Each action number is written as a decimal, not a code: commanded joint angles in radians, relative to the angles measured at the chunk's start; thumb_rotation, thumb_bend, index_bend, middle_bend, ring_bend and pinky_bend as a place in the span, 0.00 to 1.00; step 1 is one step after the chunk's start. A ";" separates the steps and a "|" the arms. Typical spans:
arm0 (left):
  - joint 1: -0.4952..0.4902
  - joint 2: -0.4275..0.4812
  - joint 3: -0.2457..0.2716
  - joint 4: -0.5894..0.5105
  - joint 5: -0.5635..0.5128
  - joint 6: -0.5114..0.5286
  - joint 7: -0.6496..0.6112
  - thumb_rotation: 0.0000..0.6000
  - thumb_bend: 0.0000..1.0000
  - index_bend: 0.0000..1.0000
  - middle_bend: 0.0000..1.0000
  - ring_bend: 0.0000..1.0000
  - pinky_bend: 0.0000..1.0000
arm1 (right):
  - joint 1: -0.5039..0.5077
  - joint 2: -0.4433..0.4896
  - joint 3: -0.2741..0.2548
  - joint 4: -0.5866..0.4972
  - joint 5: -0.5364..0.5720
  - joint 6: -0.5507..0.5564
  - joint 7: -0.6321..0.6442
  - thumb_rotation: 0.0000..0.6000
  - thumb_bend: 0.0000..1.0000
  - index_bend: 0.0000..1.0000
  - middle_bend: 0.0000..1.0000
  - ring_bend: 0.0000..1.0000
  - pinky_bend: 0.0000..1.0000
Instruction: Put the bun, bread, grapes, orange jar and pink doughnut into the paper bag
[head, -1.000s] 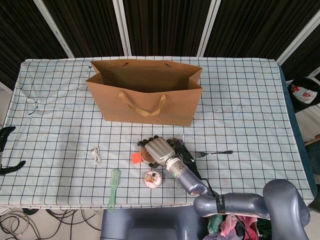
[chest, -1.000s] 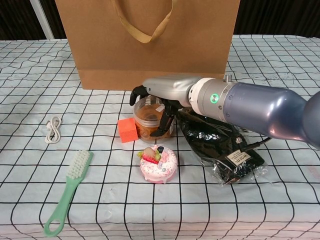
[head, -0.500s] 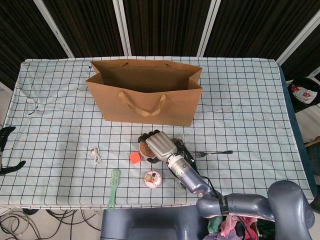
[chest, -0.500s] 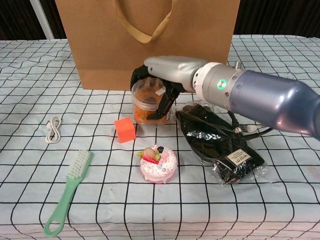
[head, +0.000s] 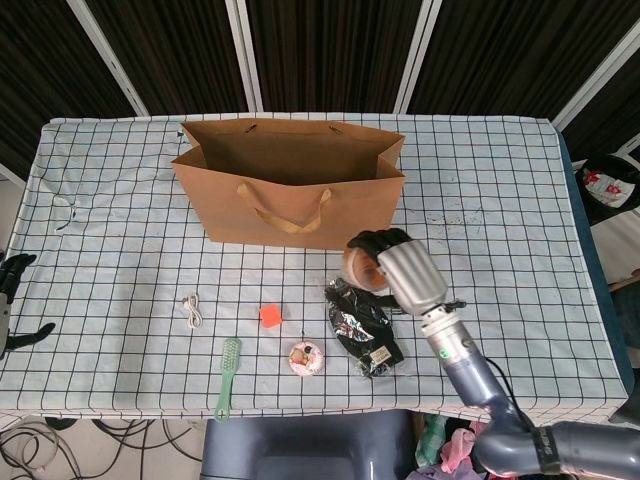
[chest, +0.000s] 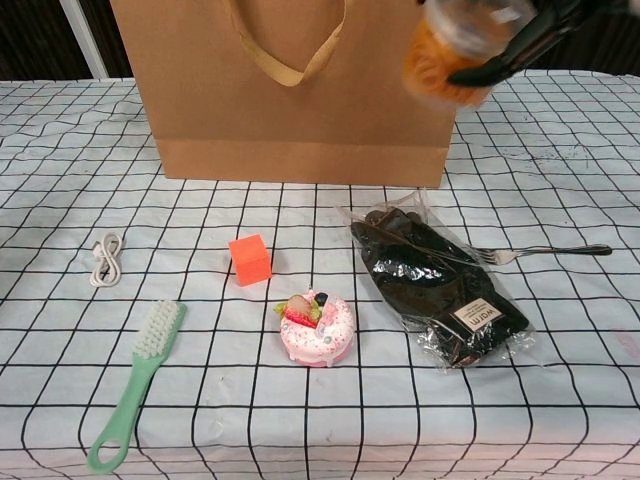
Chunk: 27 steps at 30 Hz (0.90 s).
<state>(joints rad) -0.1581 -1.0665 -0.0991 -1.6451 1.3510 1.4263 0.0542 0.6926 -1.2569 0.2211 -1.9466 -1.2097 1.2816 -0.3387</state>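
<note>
— Holding what, that right robot hand (head: 400, 270)?

— It grips the orange jar (head: 358, 264), lifted off the worktop (head: 520, 190), centre-right in the head view, just below the paper bag (head: 290, 190) and its right corner.

— Risk?

— Perhaps the jar clips the bag's rim and tips it, if the hand travels too low.

— Change?

— A second ago the jar sat beside the red cube (chest: 250, 259); now it's aloft. The pink doughnut (chest: 318, 328) waits bottom centre. The left robot hand (head: 12, 300) lies at the left edge, apparently empty.
</note>
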 joint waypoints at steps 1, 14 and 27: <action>-0.003 -0.006 0.002 -0.001 0.000 -0.006 0.011 1.00 0.05 0.12 0.11 0.00 0.03 | -0.070 0.120 0.016 -0.079 -0.041 0.057 0.061 1.00 0.24 0.32 0.31 0.35 0.28; -0.007 -0.009 -0.005 0.005 -0.011 -0.018 0.012 1.00 0.05 0.12 0.11 0.00 0.03 | 0.067 0.224 0.248 0.015 0.205 -0.047 0.042 1.00 0.24 0.32 0.29 0.34 0.28; -0.011 -0.017 -0.006 0.008 -0.010 -0.024 0.018 1.00 0.05 0.12 0.09 0.00 0.03 | 0.305 0.109 0.362 0.161 0.403 -0.153 -0.041 1.00 0.24 0.32 0.30 0.34 0.28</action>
<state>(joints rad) -0.1688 -1.0822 -0.1051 -1.6381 1.3398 1.4011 0.0707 0.9563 -1.1091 0.5657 -1.8257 -0.8279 1.1439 -0.3681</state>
